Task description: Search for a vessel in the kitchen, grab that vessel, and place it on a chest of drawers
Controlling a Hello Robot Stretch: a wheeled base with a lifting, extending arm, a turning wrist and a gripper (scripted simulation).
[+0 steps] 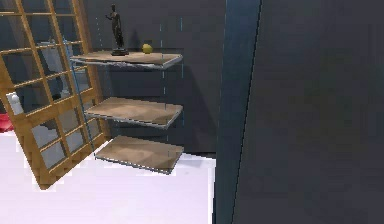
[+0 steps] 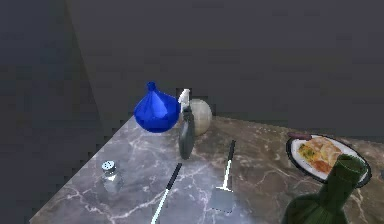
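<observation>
In the forward view, a three-tier shelf (image 1: 135,113) stands against a dark wall (image 1: 195,70). A dark statuette (image 1: 118,28) stands at the back of its top board, with a small yellow-green fruit (image 1: 147,48) just beside it. A wooden glazed door (image 1: 45,95) leans in at the left over a white floor (image 1: 120,195).

In the arm side view, the blue vessel (image 2: 155,109) sits at the far left corner of a marble surface (image 2: 265,185). A grey bottle (image 2: 186,132) stands just beside it, in front of a pale round pot (image 2: 201,114) at the far edge. A shaker (image 2: 110,174) stands near the left edge. A knife (image 2: 166,193) and a spatula (image 2: 225,180) lie mid-surface. A plate (image 2: 296,152) of food is toward the right, with a green bottle (image 2: 335,195) nearer. The state of the jaws cannot be told.
</observation>
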